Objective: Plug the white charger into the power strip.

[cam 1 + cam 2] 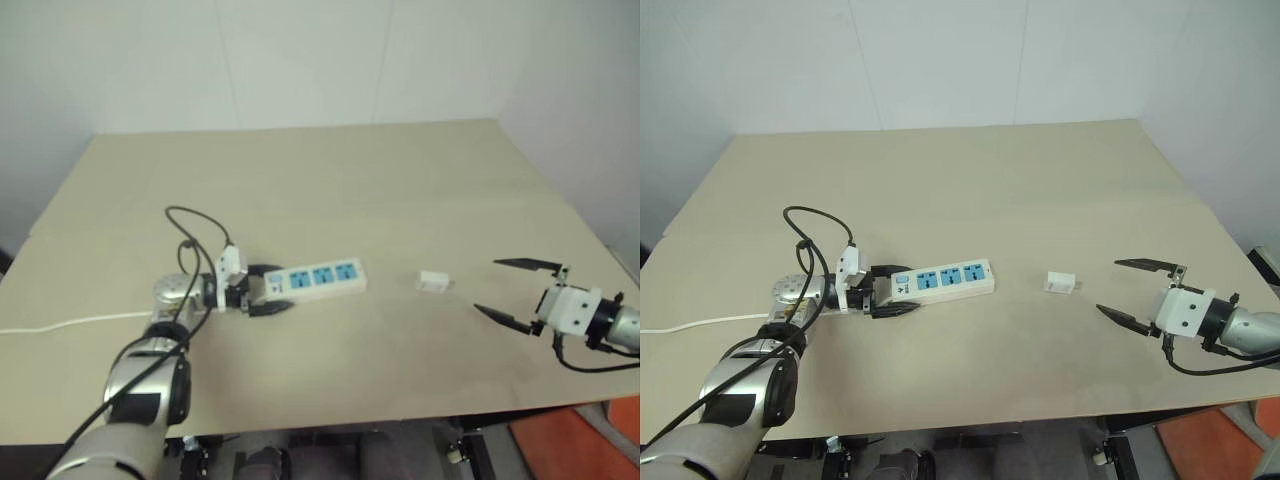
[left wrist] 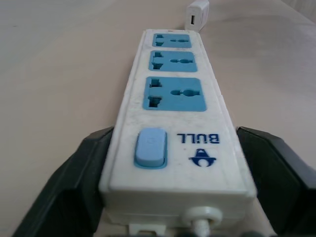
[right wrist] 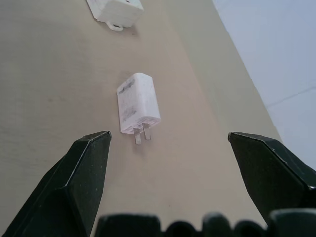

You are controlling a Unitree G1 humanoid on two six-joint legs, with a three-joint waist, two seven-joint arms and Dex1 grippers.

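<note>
Left fingers [image 2: 94, 163] straddle the power strip [image 1: 318, 280] (switch end); right fingers [image 3: 84, 168] spread, facing the white charger [image 3: 138, 103].

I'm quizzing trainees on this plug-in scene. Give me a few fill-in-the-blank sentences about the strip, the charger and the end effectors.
1. The left end effector is around the strip's ____ end.
2. The strip has ____ blue sockets.
3. The charger lies on the ____, prongs toward the right end effector.
4. The right end effector is ____.

Missing: switch; three; table; open
</note>
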